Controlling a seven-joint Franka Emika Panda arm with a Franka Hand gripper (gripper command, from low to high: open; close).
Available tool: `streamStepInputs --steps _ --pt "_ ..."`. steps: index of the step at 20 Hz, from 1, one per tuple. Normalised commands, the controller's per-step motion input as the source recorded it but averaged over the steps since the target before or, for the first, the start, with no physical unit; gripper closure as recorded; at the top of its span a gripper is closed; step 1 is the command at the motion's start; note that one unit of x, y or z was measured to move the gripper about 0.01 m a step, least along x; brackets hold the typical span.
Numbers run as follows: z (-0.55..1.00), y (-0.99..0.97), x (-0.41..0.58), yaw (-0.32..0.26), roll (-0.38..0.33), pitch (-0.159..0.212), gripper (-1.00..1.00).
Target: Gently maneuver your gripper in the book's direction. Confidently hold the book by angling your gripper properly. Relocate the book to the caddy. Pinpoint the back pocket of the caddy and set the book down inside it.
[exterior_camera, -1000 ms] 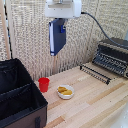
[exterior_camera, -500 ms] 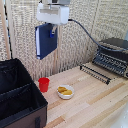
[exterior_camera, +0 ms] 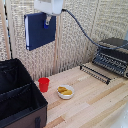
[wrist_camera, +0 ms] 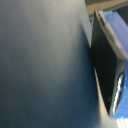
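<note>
The navy-blue book (exterior_camera: 38, 31) hangs high in the air, above the table and toward the exterior view's left. My white gripper (exterior_camera: 47, 21) is shut on its upper edge, fingers pinching it from above. The book hangs flat-faced toward the camera, its pale page edge on its left side. Below and to the left sits the black caddy (exterior_camera: 20, 100), with a black partition splitting it into a rear pocket (exterior_camera: 14, 77) and a front one. In the wrist view the book's cover (wrist_camera: 45, 65) fills most of the picture, and a blue-tipped finger (wrist_camera: 111, 60) presses against it.
A red cup (exterior_camera: 44, 84) stands on the wooden table just beside the caddy. A small white bowl (exterior_camera: 65, 91) with yellow contents lies next to it. A black toaster oven (exterior_camera: 112, 55) and a dark rack (exterior_camera: 95, 73) stand at the exterior view's right.
My gripper has carried the book toward the exterior view's left, closer to a spot above the caddy. The height looks about the same.
</note>
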Motion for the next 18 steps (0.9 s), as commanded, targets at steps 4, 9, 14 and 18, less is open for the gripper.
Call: streamStepInputs --steps 4,9,14,18 --pt "0.52 0.85 0.344 -0.05 0.0 0.018 1.0" --pt "0.49 0.86 0.362 -0.046 0.0 0.025 1.0" --pt "0.5 0.8 0.321 -0.074 0.0 0.007 1.0" --pt "0.39 0.76 0.243 -0.086 0.0 0.031 1.0"
